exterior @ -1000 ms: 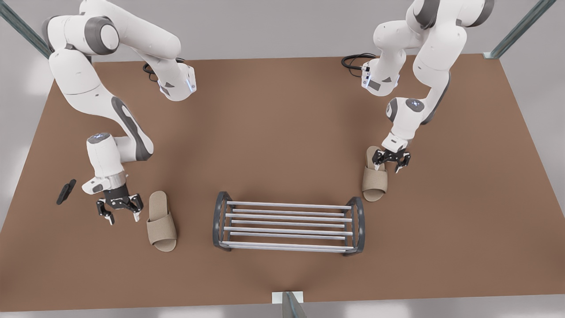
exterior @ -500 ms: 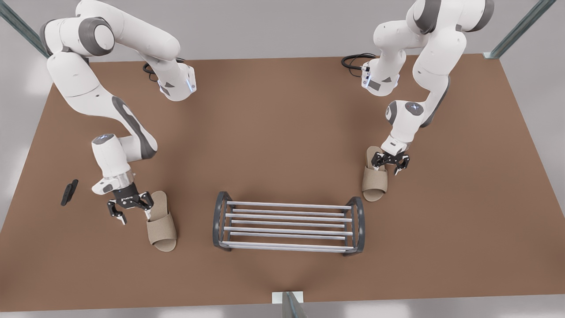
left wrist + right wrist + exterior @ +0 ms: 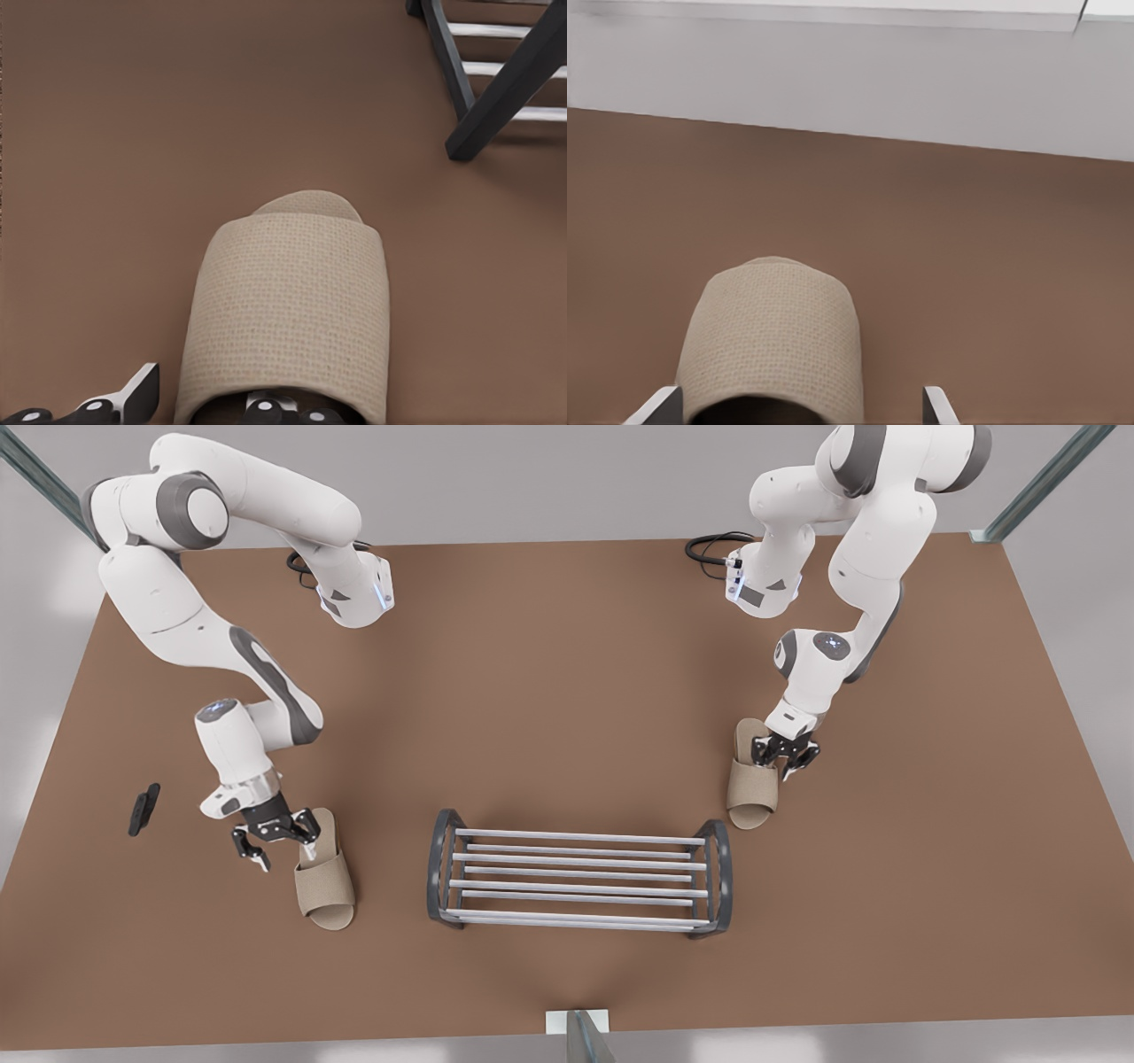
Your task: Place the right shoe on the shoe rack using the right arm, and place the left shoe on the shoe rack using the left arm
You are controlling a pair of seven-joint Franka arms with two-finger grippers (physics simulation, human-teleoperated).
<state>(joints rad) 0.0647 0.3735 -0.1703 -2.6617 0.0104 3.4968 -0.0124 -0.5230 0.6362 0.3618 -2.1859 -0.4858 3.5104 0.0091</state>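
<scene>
With fingers apart, the left black gripper [image 3: 784, 757] straddles the strap edge of the beige fabric left shoe [image 3: 753, 793], one finger [image 3: 266, 407] seen tucked inside in the left wrist view, while the open-fingered right gripper [image 3: 279, 846] brackets the matching right shoe [image 3: 325, 877].

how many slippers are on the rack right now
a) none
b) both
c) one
a: the left slipper and right slipper lie on the table either side of the rack, with the open left gripper and right gripper at their heel ends.
</scene>
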